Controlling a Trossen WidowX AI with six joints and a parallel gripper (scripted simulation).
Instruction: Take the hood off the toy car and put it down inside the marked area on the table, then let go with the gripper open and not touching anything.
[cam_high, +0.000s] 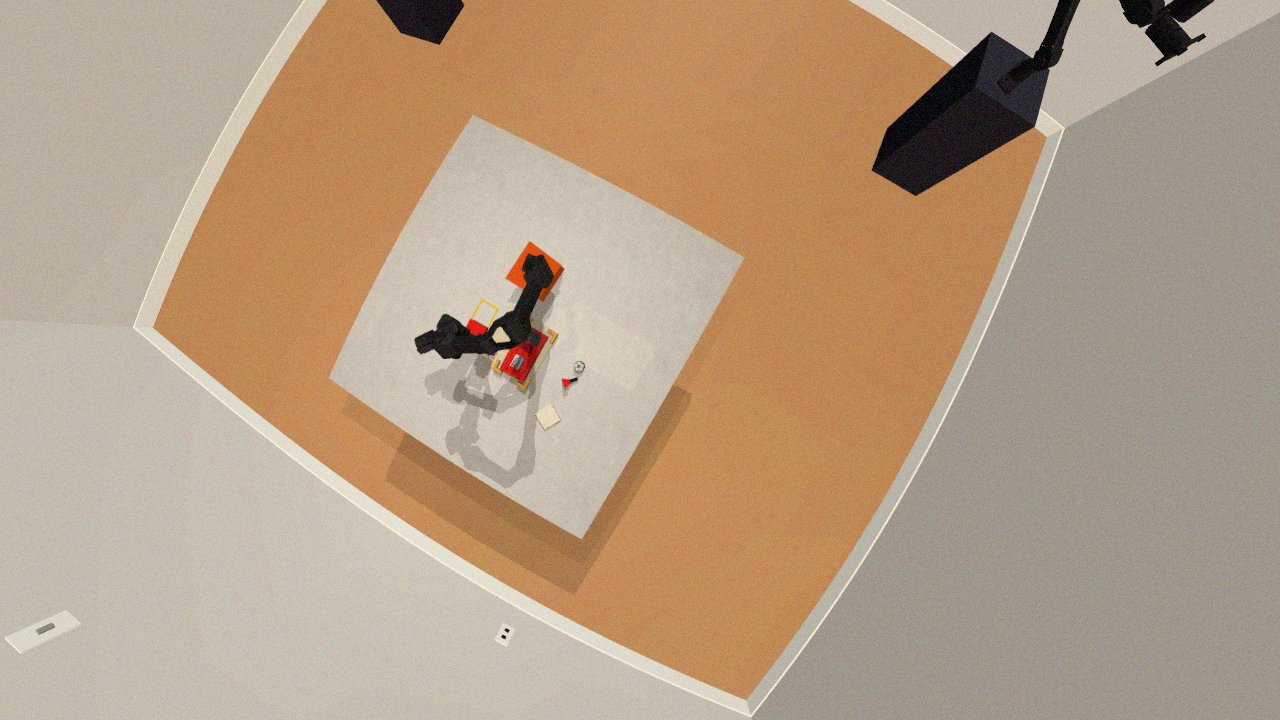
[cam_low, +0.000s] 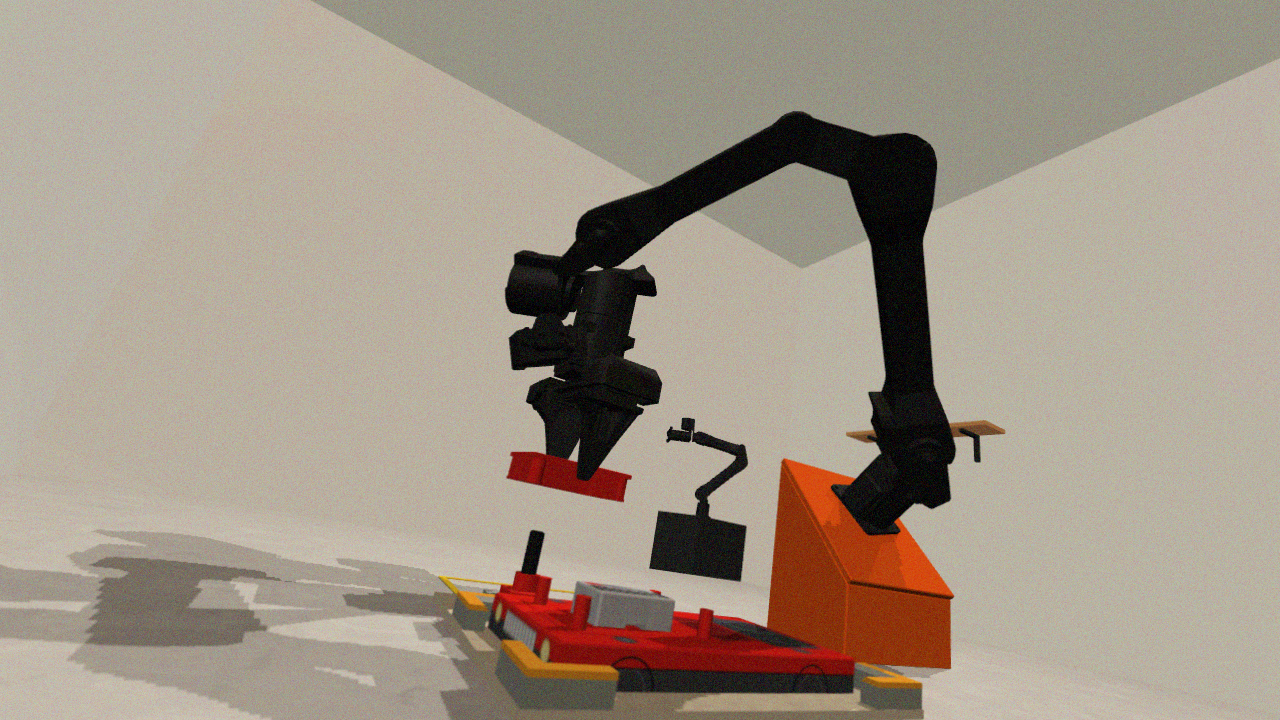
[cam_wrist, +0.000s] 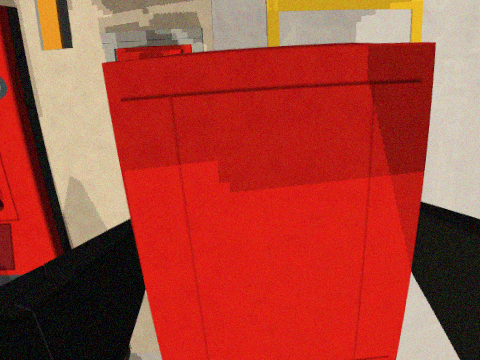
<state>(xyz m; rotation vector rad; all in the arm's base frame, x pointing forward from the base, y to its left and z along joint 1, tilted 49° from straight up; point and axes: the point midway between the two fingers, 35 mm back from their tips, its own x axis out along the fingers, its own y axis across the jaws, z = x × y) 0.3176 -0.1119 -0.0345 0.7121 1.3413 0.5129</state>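
My gripper (cam_low: 572, 463) (cam_wrist: 274, 223) is shut on the red hood (cam_high: 477, 327) (cam_low: 539, 472) (cam_wrist: 280, 250), one black finger at each side. The hood hangs in the air, slightly tilted in the exterior view, clear of the toy car. The red car (cam_high: 531, 365) (cam_low: 742, 660) (cam_wrist: 15, 165) stands in its holder with its grey engine block (cam_high: 517, 362) (cam_low: 640, 612) uncovered. The marked area is a yellow outline (cam_high: 490, 305) (cam_wrist: 345, 5) on the table beside the holder. The hood hides its near part in the wrist view.
Orange-topped corner blocks (cam_high: 552, 337) (cam_low: 559, 680) (cam_wrist: 50, 25) surround the car. A black post (cam_low: 532, 552) stands up at its front. The orange arm base (cam_high: 519, 273) (cam_low: 805, 600) is behind. A small wheel (cam_high: 581, 367), a red-and-black piece (cam_high: 566, 382) and a pale tile (cam_high: 547, 417) lie apart.
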